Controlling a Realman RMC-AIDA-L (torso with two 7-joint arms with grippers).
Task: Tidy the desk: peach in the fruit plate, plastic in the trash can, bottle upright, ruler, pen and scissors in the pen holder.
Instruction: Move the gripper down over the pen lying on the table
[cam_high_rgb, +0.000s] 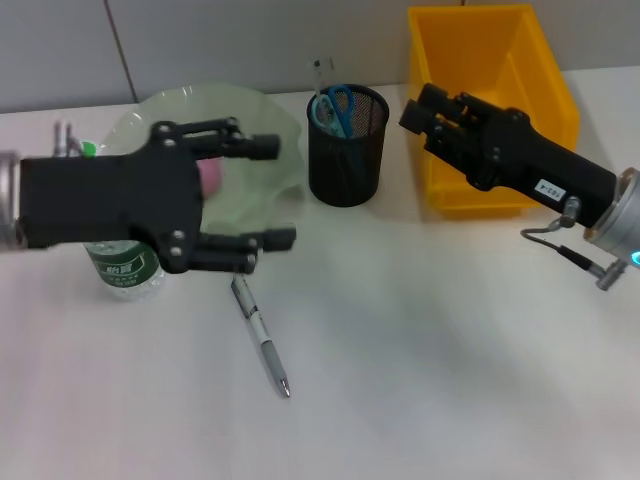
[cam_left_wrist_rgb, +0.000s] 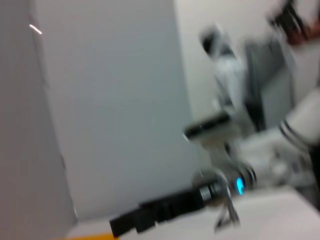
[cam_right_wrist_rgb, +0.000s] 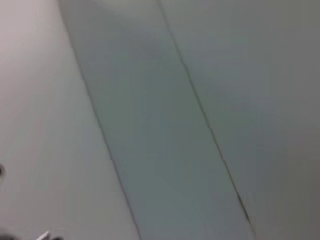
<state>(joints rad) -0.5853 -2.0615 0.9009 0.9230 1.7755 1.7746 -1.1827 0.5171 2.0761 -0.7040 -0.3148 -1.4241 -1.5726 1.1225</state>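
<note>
Currently my left gripper (cam_high_rgb: 272, 192) hangs wide open, empty, above the silver pen (cam_high_rgb: 262, 338) lying loose on the smooth white desk (cam_high_rgb: 450, 370). Scissors (cam_high_rgb: 333, 107) and ruler (cam_high_rgb: 318, 72) already stand in the black mesh holder (cam_high_rgb: 347, 150); pink peach (cam_high_rgb: 211, 177) sits in the translucent green plate (cam_high_rgb: 270, 125); clear plastic bottle (cam_high_rgb: 124, 268) upright. Right gripper (cam_high_rgb: 418, 112) hovers over the yellow bin (cam_high_rgb: 545, 100); whether its fingers are apart, I cannot tell.

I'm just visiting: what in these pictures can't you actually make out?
- Head view: the left gripper covers most of the bottle and much of the fruit plate; only a pink patch shows.
- Head view: the right gripper blocks part of the yellow bin; its contents are unseen.
- Right wrist view: only blank wall.
- Left wrist view: blurred.
</note>
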